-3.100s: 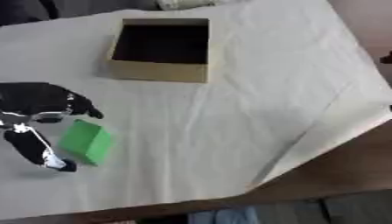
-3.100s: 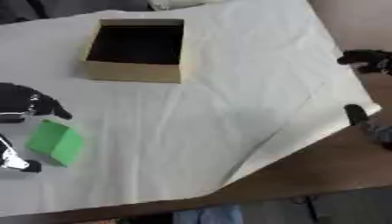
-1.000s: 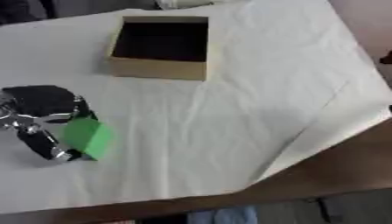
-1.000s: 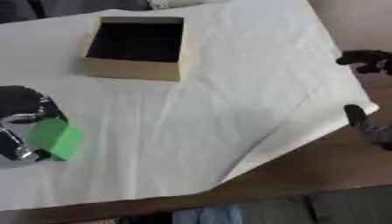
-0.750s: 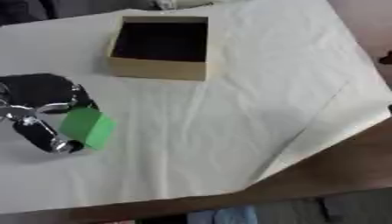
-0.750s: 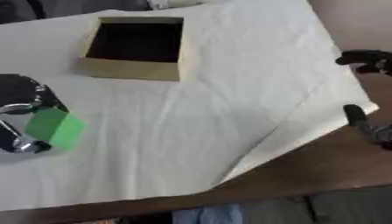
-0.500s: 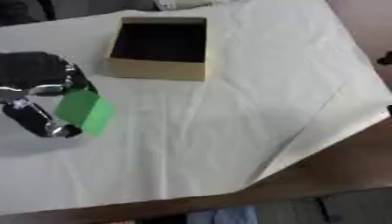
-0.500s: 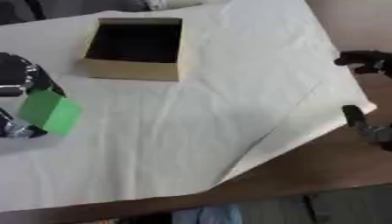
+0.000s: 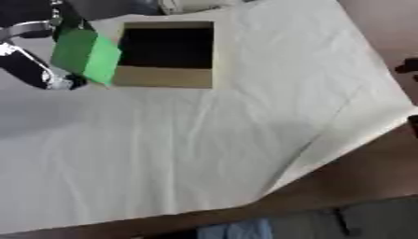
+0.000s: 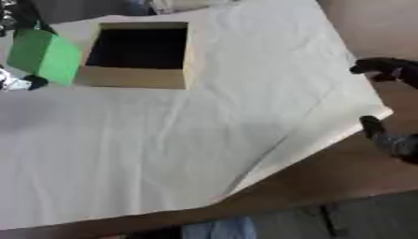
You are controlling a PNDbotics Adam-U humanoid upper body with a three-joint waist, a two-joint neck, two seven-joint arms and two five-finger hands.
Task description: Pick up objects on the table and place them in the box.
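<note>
seen from above: white cloth [image 9: 204, 154] spread over a brown table [image 9: 359, 186], one corner of the cloth folded near the right edge. at upper left, left hand [image 9: 37, 60], black and silver, fingers curled round a green block [image 9: 86, 55], held clear of the cloth and just left of an open cardboard box [image 9: 167, 77]; the block's right edge overlaps the box's left wall in the view. inside the box only dark shadow, contents not discernible. at the far right edge, right hand [image 10: 392, 102], black, off the cloth over bare table, only partly in frame; impossible to tell how far its fingers are open. by the look of it, the carry step of the task: block lifted and nearly at the box, not yet over the opening. next move probably calls for shifting the block rightward until fully above the dark opening, lowering it inside, then uncurling the fingers. likely snag: the block's edge catching the near wall if let go too early.
</note>
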